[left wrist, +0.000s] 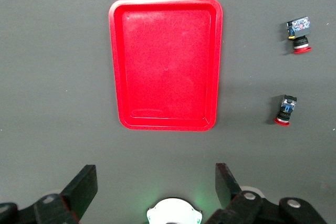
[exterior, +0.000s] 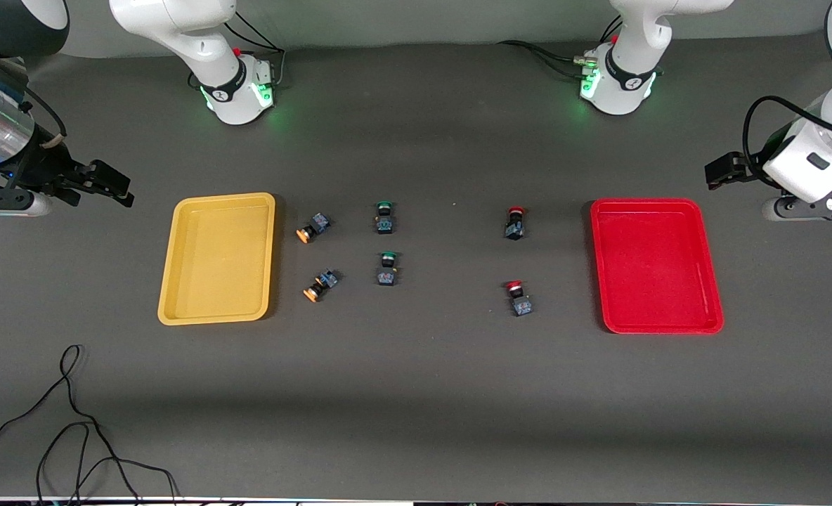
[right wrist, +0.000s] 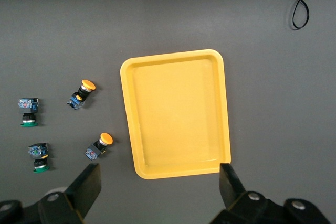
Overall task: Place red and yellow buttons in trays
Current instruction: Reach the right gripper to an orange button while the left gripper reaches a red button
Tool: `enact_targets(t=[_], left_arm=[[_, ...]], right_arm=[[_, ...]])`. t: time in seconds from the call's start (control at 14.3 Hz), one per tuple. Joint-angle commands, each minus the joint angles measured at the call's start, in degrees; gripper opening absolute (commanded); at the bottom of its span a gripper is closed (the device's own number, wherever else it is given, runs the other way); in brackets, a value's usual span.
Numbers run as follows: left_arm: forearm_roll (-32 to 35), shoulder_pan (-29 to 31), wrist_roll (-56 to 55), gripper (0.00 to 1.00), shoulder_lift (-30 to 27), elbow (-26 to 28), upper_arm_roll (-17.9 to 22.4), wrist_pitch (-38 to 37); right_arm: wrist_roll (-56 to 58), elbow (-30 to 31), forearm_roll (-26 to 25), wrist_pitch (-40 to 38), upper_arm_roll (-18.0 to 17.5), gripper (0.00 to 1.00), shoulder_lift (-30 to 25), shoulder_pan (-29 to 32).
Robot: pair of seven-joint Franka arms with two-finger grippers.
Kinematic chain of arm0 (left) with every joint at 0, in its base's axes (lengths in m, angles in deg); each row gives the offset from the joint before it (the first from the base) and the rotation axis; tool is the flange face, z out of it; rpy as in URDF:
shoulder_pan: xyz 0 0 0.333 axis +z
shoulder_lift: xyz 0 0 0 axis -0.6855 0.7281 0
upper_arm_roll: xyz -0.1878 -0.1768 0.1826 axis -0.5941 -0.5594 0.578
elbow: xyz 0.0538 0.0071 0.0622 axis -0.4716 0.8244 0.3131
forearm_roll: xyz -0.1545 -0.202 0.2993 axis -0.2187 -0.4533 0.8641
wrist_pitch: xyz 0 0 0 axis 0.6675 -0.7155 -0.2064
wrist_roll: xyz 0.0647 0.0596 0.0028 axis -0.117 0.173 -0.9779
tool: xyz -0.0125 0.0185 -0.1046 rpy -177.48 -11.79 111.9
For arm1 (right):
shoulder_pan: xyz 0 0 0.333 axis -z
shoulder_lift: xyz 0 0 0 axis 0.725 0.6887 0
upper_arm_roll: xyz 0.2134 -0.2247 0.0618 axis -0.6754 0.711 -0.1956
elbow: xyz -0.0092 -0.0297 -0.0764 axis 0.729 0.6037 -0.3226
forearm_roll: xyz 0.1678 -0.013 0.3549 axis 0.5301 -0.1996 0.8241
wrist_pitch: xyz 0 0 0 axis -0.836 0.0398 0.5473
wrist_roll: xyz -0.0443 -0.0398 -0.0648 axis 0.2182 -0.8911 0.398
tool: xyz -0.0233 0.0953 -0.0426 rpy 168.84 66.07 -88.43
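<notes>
Front view shows nothing placed yet: yellow tray [exterior: 218,258] and red tray [exterior: 656,265] are empty, all six buttons on the worktop [exterior: 416,393]. Right gripper [right wrist: 160,182], fingers apart, hangs beside the yellow tray with the yellow buttons [right wrist: 98,146] near; left gripper [left wrist: 156,183], fingers apart, hangs beside the red tray, the red buttons [left wrist: 286,110] farther off.

Tray: yellow tray [right wrist: 176,113], centre frame, nothing in it.
Yellow buttons [right wrist: 81,94]: two, beside it on the bench [right wrist: 63,24].
Green buttons [right wrist: 28,113]: two, left edge.
Right gripper [right wrist: 157,184]: jaws wide apart.

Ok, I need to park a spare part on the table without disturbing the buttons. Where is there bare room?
The widest free patch is the bare table nearer the front camera than both trays. Another lies between the green-capped switches and the red buttons. It is crowded between the yellow tray and the green-capped switches, where the yellow buttons lie. Both trays, including the red tray, are empty.
</notes>
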Motion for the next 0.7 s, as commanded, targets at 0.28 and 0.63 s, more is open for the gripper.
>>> enact_targets(t=[0.28,0.63], left_arm=[[0.78,-0.28,-0.17,1.0,-0.13,-0.7,-0.23,-1.11],[0.42,-0.02,-0.26,1.0,-0.58,-0.52,-0.14,-1.2]], right_arm=[[1.37,-1.69,1.34,-1.12,-0.48,1.0,2.44,0.92],[-10.78,0.85,1.34,4.05,-5.21,1.0,7.27,0.48]])
